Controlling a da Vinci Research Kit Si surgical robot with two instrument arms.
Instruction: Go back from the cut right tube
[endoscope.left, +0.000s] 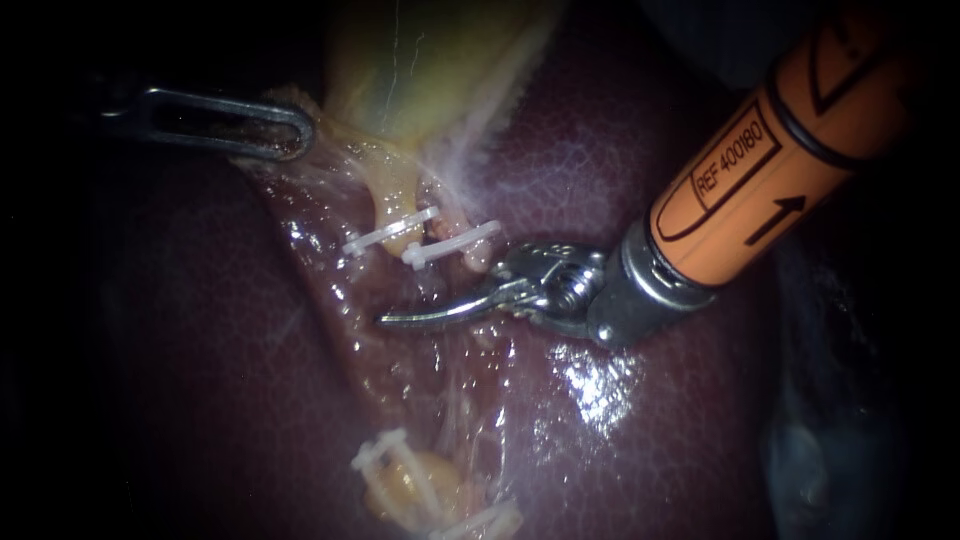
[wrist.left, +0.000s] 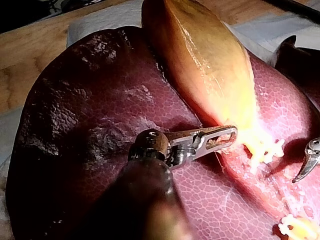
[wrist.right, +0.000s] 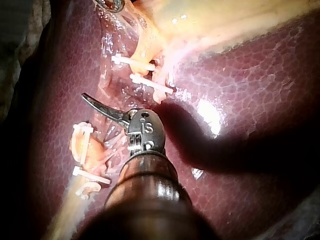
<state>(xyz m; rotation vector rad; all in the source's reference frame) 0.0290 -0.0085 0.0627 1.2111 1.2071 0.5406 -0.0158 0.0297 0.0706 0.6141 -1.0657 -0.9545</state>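
My right instrument (endoscope.left: 400, 318), on an orange shaft from the upper right, has curved blades lying shut together. They hover over the gap between the cut tube ends, just below the upper stumps. Two white clips (endoscope.left: 390, 230) (endoscope.left: 452, 243) sit on those upper stumps under the yellow gallbladder (endoscope.left: 420, 60). The right tube's stump (endoscope.left: 478, 258) ends just past its clip. More clips (endoscope.left: 380, 455) hold the lower stumps (endoscope.left: 415, 480). In the right wrist view the blades (wrist.right: 95, 103) point between the upper clips (wrist.right: 150, 82) and lower clips (wrist.right: 82, 130). My left instrument (endoscope.left: 285, 130) (wrist.left: 222, 137) is shut on tissue at the gallbladder's neck.
Dark red liver (endoscope.left: 620, 420) surrounds the dissected bed, wet and glistening beside the right instrument's wrist. In the left wrist view the liver (wrist.left: 90, 100) lies on a white cloth (wrist.left: 95, 20) over a wooden board, and the right blade tip (wrist.left: 306, 167) shows beside the clips (wrist.left: 267, 150).
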